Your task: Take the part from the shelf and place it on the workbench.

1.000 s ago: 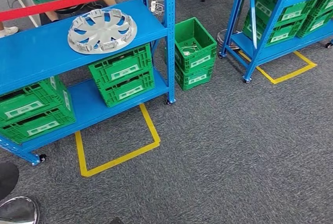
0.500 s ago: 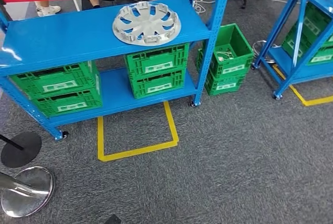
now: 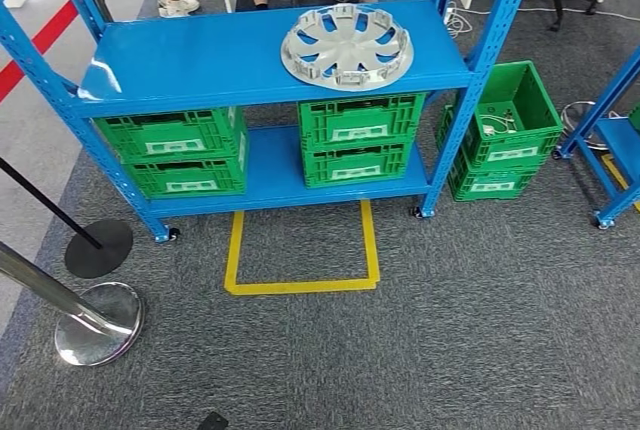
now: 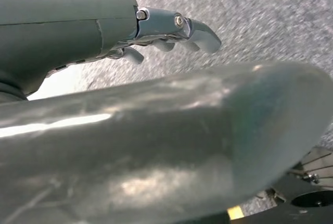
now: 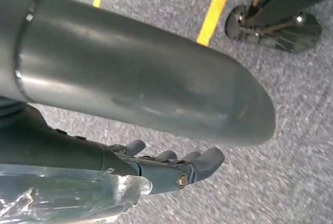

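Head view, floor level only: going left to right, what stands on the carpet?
Chrome stand base → black stand base → yellow tape outline → stacked green crates beside the shelf.

Left hand (image 4: 173, 31) hangs above the grey carpet (image 4: 274, 21) — fingers apart and lightly curled, holding nothing. Right hand (image 5: 173, 166) hangs over the carpet too — dark fingers loosely spread, empty, thumb alongside.

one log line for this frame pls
part: wheel cover on top shelf | left hand: empty, over carpet | right hand: empty, over carpet | stage: not yet reaching
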`<act>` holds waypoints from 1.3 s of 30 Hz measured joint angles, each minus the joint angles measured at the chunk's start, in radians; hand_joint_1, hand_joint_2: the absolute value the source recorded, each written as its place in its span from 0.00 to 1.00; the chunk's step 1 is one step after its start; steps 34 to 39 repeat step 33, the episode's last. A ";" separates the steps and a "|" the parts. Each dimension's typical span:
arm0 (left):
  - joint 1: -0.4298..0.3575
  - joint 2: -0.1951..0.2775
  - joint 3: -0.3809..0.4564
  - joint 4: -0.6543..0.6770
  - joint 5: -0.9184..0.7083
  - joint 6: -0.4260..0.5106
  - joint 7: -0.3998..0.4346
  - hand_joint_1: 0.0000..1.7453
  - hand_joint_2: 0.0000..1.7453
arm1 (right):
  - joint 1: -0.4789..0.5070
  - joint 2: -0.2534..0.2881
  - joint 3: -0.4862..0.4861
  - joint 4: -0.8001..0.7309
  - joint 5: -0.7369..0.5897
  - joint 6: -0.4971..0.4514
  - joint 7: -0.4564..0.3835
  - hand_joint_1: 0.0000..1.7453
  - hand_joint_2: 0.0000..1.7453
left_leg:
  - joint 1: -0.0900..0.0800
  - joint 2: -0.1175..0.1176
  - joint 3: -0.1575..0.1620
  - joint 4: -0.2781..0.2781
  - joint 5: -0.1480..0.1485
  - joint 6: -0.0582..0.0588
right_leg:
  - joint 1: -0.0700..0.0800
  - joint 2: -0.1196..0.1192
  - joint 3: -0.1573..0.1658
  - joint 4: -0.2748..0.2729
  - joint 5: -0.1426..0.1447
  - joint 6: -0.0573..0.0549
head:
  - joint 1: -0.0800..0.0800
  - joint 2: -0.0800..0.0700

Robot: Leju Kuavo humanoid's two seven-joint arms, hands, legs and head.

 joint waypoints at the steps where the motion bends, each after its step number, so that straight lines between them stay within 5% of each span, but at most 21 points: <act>1: -0.002 0.000 0.002 0.000 0.002 0.001 0.001 0.00 0.00 | 0.001 0.000 -0.001 0.000 -0.002 0.000 -0.001 0.00 0.00 | -0.001 0.028 -0.020 0.043 -0.027 -0.005 | -0.001 -0.009 0.001 -0.002 0.001 -0.005 | -0.003 0.000; 3: -0.007 0.000 0.009 0.000 0.007 0.003 0.007 0.00 0.00 | 0.003 -0.001 -0.005 0.000 -0.012 0.004 0.002 0.00 0.00 | 0.000 0.064 -0.082 0.174 -0.091 -0.012 | 0.002 -0.026 0.000 -0.002 0.001 -0.011 | -0.007 0.000; 5: -0.008 0.000 0.019 0.000 0.011 0.004 0.015 0.00 0.00 | 0.003 -0.001 -0.014 0.000 -0.022 0.007 0.010 0.00 0.00 | 0.001 0.068 -0.121 0.256 -0.110 -0.015 | 0.002 -0.041 0.000 -0.002 0.000 -0.012 | -0.007 0.000; 7: -0.007 0.001 0.025 0.000 0.011 0.004 0.019 0.00 0.00 | 0.002 -0.001 -0.021 0.000 -0.025 0.009 0.014 0.00 0.00 | 0.001 0.069 -0.089 0.197 -0.060 -0.012 | 0.002 -0.049 0.001 -0.002 -0.001 -0.012 | -0.007 0.000; 9: -0.008 0.001 0.027 0.000 0.011 0.004 0.019 0.00 0.00 | 0.000 -0.001 -0.023 0.000 -0.026 0.011 0.015 0.00 0.00 | 0.001 0.075 -0.019 0.066 -0.005 -0.007 | 0.005 -0.051 0.002 0.000 -0.003 -0.007 | -0.007 0.000; 12: -0.012 0.000 0.030 0.000 0.011 0.003 0.020 0.00 0.00 | -0.001 -0.002 -0.026 0.000 -0.027 0.012 0.015 0.00 0.00 | 0.000 0.081 0.027 -0.030 0.010 0.002 | 0.014 -0.053 -0.006 0.003 -0.007 -0.003 | -0.004 0.000; 15: -0.010 0.000 0.032 0.000 0.011 -0.002 0.025 0.00 0.00 | -0.001 -0.003 -0.030 0.000 -0.031 0.018 0.019 0.00 0.00 | -0.001 0.079 0.026 -0.031 0.011 0.006 | 0.014 -0.054 -0.007 -0.005 -0.004 -0.012 | -0.002 0.000; 21: -0.010 0.000 0.035 0.000 -0.005 -0.010 0.027 0.00 0.00 | -0.003 -0.003 -0.042 0.000 -0.040 0.024 0.029 0.00 0.00 | -0.004 0.079 0.026 -0.031 0.011 0.017 | 0.011 -0.054 -0.002 -0.018 0.004 0.008 | -0.003 0.000; 28: -0.010 0.000 0.040 0.000 -0.007 -0.010 0.027 0.00 0.00 | -0.004 -0.003 -0.049 0.000 -0.040 0.024 0.031 0.00 0.00 | -0.004 0.079 0.026 -0.031 0.013 0.020 | 0.011 -0.054 0.006 -0.020 0.007 0.016 | -0.003 0.000; 32: -0.009 0.000 0.042 0.000 -0.010 0.010 0.005 0.00 1.00 | -0.004 -0.003 -0.053 0.000 -0.045 0.022 0.030 0.00 0.00 | -0.002 0.079 0.026 -0.031 0.014 0.020 | 0.012 -0.054 0.007 -0.019 0.008 0.017 | -0.003 0.000; 39: -0.009 0.000 0.042 0.000 -0.010 0.016 -0.001 0.00 1.00 | -0.004 -0.003 -0.054 0.000 -0.046 0.022 0.029 0.00 0.00 | -0.002 0.079 0.026 -0.031 0.014 0.020 | 0.012 -0.054 0.007 -0.019 0.008 0.017 | -0.003 0.000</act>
